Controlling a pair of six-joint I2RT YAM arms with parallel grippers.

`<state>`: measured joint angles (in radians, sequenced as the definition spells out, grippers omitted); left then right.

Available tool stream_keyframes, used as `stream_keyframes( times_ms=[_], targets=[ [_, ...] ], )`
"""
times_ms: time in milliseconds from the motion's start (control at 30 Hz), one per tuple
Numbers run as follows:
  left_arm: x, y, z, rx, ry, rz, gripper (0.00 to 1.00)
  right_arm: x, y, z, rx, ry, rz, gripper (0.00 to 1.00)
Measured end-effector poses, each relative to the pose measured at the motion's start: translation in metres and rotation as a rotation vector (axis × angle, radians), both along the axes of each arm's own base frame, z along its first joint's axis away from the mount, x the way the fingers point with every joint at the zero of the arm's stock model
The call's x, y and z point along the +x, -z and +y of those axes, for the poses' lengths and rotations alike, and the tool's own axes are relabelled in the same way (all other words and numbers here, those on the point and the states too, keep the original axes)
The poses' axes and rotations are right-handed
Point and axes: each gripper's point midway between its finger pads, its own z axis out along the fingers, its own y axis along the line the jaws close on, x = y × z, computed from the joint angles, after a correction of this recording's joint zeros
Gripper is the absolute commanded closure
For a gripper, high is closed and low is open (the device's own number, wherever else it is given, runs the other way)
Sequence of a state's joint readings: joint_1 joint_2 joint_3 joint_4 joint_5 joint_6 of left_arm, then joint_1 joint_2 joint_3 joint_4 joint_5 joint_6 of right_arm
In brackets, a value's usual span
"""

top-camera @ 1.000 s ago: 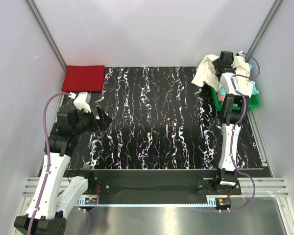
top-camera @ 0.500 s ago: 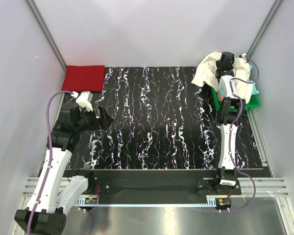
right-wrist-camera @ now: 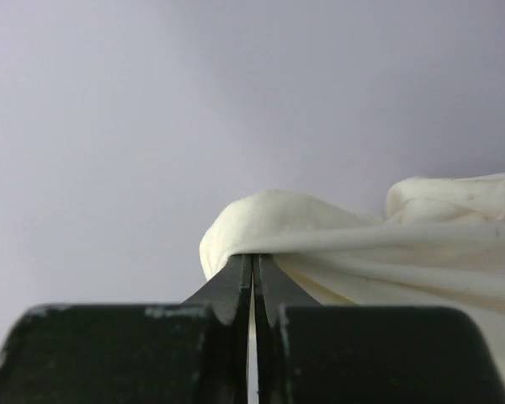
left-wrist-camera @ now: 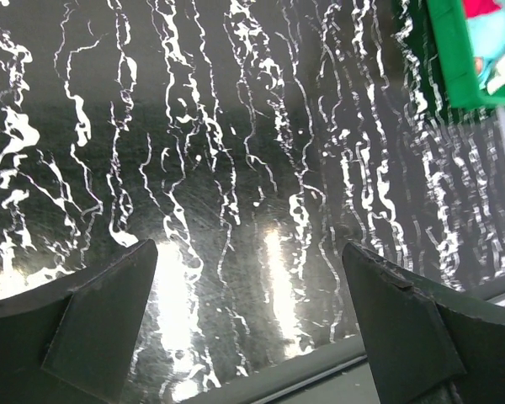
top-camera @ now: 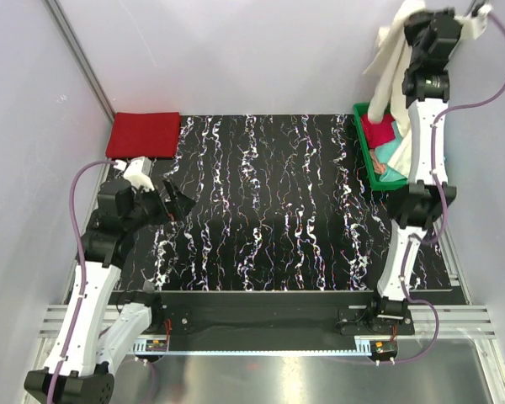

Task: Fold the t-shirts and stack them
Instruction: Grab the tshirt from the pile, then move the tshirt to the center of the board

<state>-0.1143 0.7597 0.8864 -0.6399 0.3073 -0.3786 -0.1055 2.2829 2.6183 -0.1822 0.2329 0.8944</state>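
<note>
Right claw (right-wrist-camera: 252,263) is up high at the far right corner, above the table (top-camera: 269,202), and its two fingers are pressed together with a fold of the cream-white shirt (top-camera: 390,67) pinched between the tips. From the wrist view the cloth bulges just past the fingertips and trails off to the right, with nothing but the pale wall behind it.

From above, the shirt hangs from the claw in a long, bunched strip, running down and to the left. Its lower end reaches toward the near end of the green tray (top-camera: 364,139); whether it touches the tray there I cannot tell.

In the tray, a crimson shirt (top-camera: 377,128) lies crumpled at the far end, and a teal shirt (top-camera: 396,153) sits just beside it on the near side, partly hidden by the right arm.

Over at the far left corner of the table, a red shirt (top-camera: 143,135) lies folded flat in a neat rectangle.

Left claw (left-wrist-camera: 246,248) has its fingers spread wide, holding nothing, hovering over the left side of the table, near the folded red shirt but apart from it, and well apart from the cream-white one.
</note>
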Motion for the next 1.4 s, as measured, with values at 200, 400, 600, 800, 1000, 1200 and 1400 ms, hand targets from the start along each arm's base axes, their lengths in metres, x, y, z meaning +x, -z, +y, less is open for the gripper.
stream_keyframes(
  times_ms=[200,400,600,800,1000,1200,1400],
  targets=[
    [-0.011,-0.009,-0.002,-0.057,-0.03,0.03,0.01,-0.126,-0.169,0.136,-0.034,-0.266,-0.291,1.0],
    [-0.028,-0.014,-0.006,-0.105,-0.034,0.081,0.01,-0.251,-0.198,0.269,-0.028,-0.632,-0.313,0.86],
    [-0.059,-0.052,0.014,-0.091,-0.134,0.011,0.01,-0.319,-0.075,0.317,-0.031,-0.843,0.009,0.54],
    [-0.108,-0.105,0.034,-0.146,-0.232,-0.22,0.06,-0.4,0.153,0.339,-0.095,-1.075,0.546,0.31],
    [-0.088,-0.028,0.016,-0.172,-0.2,0.054,0.17,-0.46,0.26,0.292,-0.131,-1.047,0.817,0.38],
    [-0.064,0.05,-0.016,-0.173,-0.124,0.4,0.03,-0.451,0.287,0.285,-0.166,-0.982,0.878,0.49],
    [-0.039,0.048,-0.096,0.063,0.171,0.409,0.04,-0.398,0.325,0.257,-0.124,-0.864,0.98,0.46]
  ],
)
